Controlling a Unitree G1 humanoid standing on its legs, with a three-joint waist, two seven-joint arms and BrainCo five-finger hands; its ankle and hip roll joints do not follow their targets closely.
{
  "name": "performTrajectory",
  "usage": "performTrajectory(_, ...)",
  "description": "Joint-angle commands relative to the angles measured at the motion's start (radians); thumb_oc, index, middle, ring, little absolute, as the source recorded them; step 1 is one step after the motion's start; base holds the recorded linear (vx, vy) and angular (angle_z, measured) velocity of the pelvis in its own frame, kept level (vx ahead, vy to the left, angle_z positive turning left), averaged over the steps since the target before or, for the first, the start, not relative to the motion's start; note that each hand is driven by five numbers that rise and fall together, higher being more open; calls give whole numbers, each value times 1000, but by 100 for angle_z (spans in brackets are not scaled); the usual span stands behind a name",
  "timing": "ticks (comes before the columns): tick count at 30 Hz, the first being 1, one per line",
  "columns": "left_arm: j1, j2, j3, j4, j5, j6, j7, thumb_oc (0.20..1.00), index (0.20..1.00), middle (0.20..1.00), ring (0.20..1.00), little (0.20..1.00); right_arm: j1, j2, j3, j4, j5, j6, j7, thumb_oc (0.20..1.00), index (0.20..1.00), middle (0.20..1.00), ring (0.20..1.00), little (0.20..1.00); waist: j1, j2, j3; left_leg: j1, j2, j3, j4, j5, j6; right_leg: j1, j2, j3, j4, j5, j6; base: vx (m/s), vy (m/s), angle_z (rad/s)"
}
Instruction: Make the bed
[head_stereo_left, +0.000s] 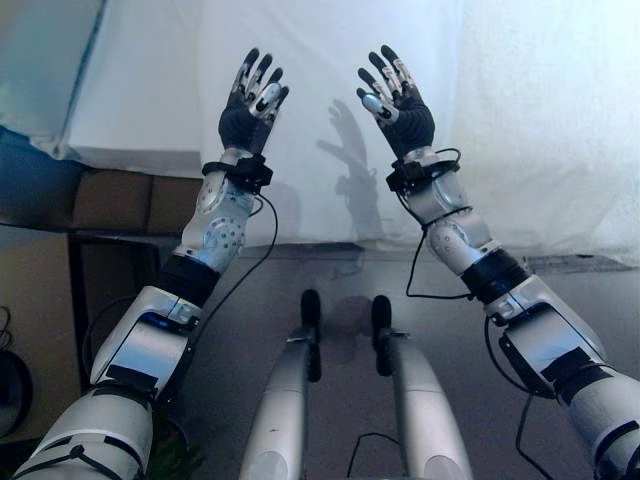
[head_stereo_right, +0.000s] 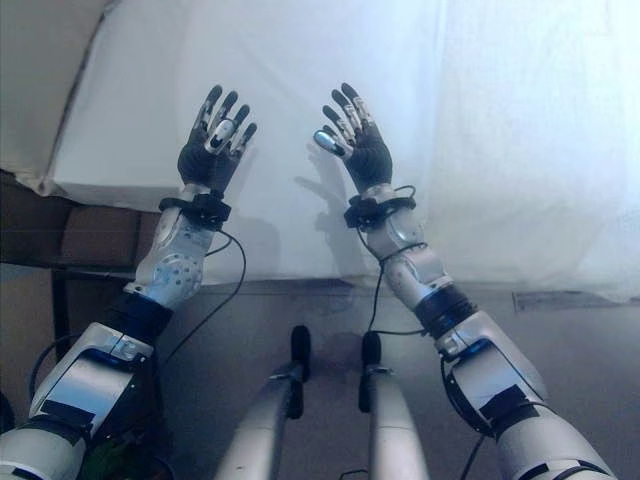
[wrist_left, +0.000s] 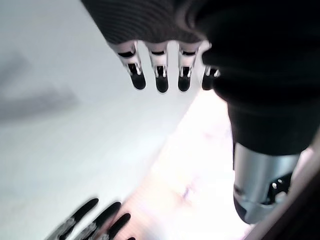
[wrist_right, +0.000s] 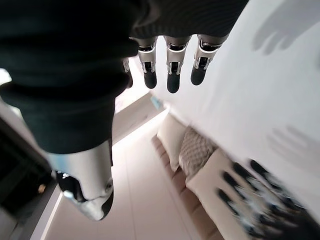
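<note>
Spreading across the bed ahead: white sheet, draped over the near edge.
Sheet handling: probably light, soft and limp; best pinched at the hanging edge.
Left hand: fingers straight, empty, raised before the sheet.
Right hand: likewise open-fingered, empty.

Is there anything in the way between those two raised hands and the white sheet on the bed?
Nothing visible. The left hand and right hand are both raised with fingers spread, holding nothing, right in front of the white sheet that drapes over the bed's edge. Only open air lies between them and the cloth.
</note>
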Motion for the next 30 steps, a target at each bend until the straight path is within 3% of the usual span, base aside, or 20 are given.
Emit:
performTrajectory(1, -63, 22, 37, 15, -14, -27, 30, 1000, 1000, 1000, 1000, 1000, -82, 44, 10, 34, 74, -41, 9, 1000, 1000, 1000, 1000, 1000, 12, -31, 3, -14, -53, 26, 42, -92, 17, 9, -2, 5, -98, 20, 80, 77, -79, 15)
performTrajectory(6, -150, -2, 27, 176, -26, 8, 68, 1000, 1000, 1000, 1000, 1000, -167, 92, 25, 200, 170, -37, -53, 1000, 1000, 1000, 1000, 1000, 15, -30, 3, -139, -59, 7, 103, -105, 1, -87, -11, -27, -58, -2, 65, 44, -77, 15)
performTrajectory(13, -219, -20, 53, 396, -50, 58, 128, 1000, 1000, 1000, 1000, 1000, -242, 141, 20, 415, 272, 17, -123, 1000, 1000, 1000, 1000, 1000, 33, -30, 3, -301, -62, -2, 198, -140, -4, -226, -26, -55, 36, -32, 60, 31, -23, 12)
performTrajectory(20, -211, -14, 76, 499, -57, 96, 118, 1000, 1000, 1000, 1000, 1000, -253, 105, 13, 543, 249, 67, -140, 1000, 1000, 1000, 1000, 1000, 36, -19, 3, -379, -65, 1, 268, -175, -5, -308, -37, -60, 119, -72, 52, 30, 11, 10)
performTrajectory(30, -143, -12, 114, 571, -10, 120, 131, 1000, 1000, 1000, 1000, 1000, -198, 84, -54, 673, 140, 95, -202, 1000, 1000, 1000, 1000, 1000, 30, -19, 3, -400, -71, 4, 279, -187, -3, -331, -41, -64, 141, -91, 44, 5, 0, 2)
